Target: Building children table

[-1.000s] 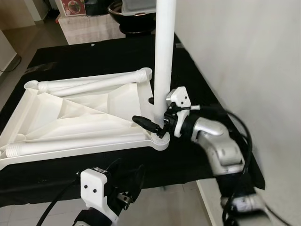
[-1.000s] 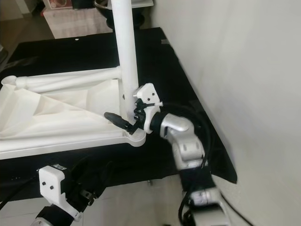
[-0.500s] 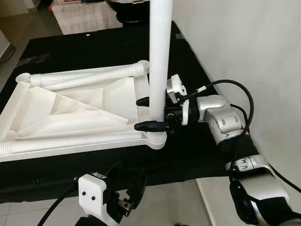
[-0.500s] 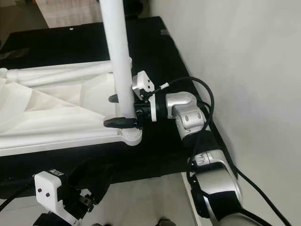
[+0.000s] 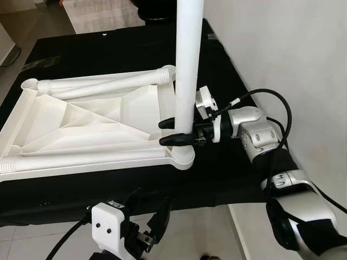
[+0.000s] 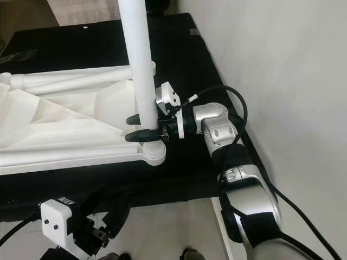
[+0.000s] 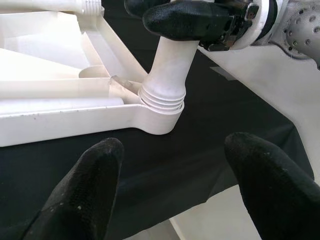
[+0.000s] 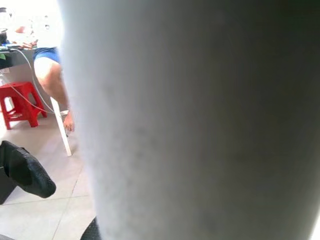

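The table leg stands upright in the near right corner socket of the upturned white tabletop. My right gripper has its two black fingers pinching the leg just above the threaded collar. My left gripper hovers just off the near edge of the bench with its fingers spread, holding nothing and facing that same corner. The tabletop lies underside up on the black cloth, with three more legs lying along its rims, two at the far one and one at the near one.

Handling judgement: the leg looks like hollow moulded plastic, so light, stiff and smooth. A low grip near the collar gives the best control for turning. A higher grip would lever the leg sideways and risk cross-threading. The smooth surface may slip under twist.
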`<state>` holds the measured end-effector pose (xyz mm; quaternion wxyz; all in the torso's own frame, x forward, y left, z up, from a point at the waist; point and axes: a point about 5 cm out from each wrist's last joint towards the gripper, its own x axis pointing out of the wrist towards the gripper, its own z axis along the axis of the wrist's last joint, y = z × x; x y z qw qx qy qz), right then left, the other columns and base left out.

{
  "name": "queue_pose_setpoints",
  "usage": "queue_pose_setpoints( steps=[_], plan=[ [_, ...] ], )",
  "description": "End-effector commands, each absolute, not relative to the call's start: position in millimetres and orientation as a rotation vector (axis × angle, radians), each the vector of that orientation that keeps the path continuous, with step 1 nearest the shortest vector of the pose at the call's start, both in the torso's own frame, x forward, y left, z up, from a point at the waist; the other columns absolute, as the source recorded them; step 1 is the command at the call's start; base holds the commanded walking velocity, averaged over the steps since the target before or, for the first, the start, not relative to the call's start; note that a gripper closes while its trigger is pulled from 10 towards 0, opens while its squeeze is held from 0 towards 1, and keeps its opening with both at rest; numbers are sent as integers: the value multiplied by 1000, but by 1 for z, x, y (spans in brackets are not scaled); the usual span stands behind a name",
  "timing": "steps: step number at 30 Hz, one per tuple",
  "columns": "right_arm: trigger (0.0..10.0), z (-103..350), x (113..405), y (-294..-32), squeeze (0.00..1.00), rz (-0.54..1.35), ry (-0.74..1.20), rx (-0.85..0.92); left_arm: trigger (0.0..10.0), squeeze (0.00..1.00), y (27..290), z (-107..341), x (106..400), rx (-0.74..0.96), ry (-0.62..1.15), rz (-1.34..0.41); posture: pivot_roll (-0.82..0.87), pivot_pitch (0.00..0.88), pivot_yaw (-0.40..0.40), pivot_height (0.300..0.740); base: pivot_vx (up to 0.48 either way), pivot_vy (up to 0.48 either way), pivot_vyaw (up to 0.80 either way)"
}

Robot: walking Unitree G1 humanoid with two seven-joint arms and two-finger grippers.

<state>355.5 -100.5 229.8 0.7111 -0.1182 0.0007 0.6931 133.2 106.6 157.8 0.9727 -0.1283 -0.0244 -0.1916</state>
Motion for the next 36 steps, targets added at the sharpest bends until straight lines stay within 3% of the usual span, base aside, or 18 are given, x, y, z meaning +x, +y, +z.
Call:
queue_pose_setpoints(
  steps=[1, 2, 3, 4, 5, 8, 9, 10, 11, 15, 16, 21, 22, 26, 27, 35, 36],
  plan=[
    [0, 216, 354, -98, 0, 1525, 44, -259, 10000, 0, 107, 155, 132, -248, -30, -383, 120, 211, 2, 740, 0, 0, 0],
    [0, 212, 352, -108, 0, 1401, 35, -263, 10000, 0, 107, 154, 135, -250, -34, -383, 89, 198, 5, 740, 0, 0, 0],
    [0, 212, 352, -108, 0, 1401, 35, -263, 10000, 0, 107, 154, 135, -250, -34, -383, 89, 198, 5, 740, 0, 0, 0],
    [0, 206, 349, -116, 0, 1220, 53, -236, 10000, 0, 108, 153, 138, -250, -37, -382, 66, 187, 8, 740, 0, 0, 0],
    [0, 194, 344, -120, 0, 807, 69, -231, 10000, 0, 110, 152, 141, -249, -41, -382, 49, 179, 15, 740, 0, 0, 0],
    [0, 194, 344, -120, 0, 807, 69, -231, 10000, 0, 110, 152, 141, -249, -41, -382, 49, 179, 15, 740, 0, 0, 0],
    [0, 183, 324, -122, 0, 558, 85, -196, 10000, 0, 111, 151, 144, -248, -44, -382, 39, 177, 16, 740, 0, 0, 0],
    [0, 183, 324, -122, 0, 558, 85, -196, 10000, 0, 111, 151, 144, -248, -44, -382, 39, 177, 16, 740, 0, 0, 0],
    [0, 174, 301, -113, 0, 442, 82, -193, 10000, 0, 113, 150, 147, -245, -47, -383, 35, 165, 34, 740, 0, 0, 0],
    [0, 167, 291, -99, 0, 425, 80, -181, 10000, 0, 114, 149, 151, -241, -47, -384, 47, 134, 46, 740, 0, 0, 0],
    [0, 158, 292, -78, 0, 498, 76, -172, 10000, 0, 116, 146, 156, -236, -47, -380, 58, 123, 39, 740, 0, 0, 0],
    [0, 156, 298, -75, 0, 512, 82, -163, 10000, 0, 117, 146, 157, -231, -49, -373, 58, 124, 41, 740, 0, 0, 0],
    [10000, 157, 302, -74, 0, 539, 83, -144, 10000, 0, 118, 147, 157, -228, -52, -367, 55, 128, 44, 740, 0, 0, 0],
    [10000, 164, 306, -76, 0, 603, 68, -114, 10000, 0, 118, 148, 156, -227, -56, -364, 58, 137, 43, 740, 0, 0, 0],
    [10000, 176, 310, -77, 1000, 681, 31, -130, 10000, 0, 117, 149, 155, -229, -56, -368, 60, 145, 44, 740, 0, 0, 0],
    [10000, 219, 327, -87, 1000, 972, -111, -226, 10000, 0, 115, 150, 152, -239, -54, -382, 79, 171, 37, 740, 0, 0, 0],
    [10000, 223, 333, -90, 196, 1057, -117, -287, 10000, 0, 114, 151, 150, -240, -53, -384, 84, 178, 33, 740, 0, 0, 0]
  ],
)
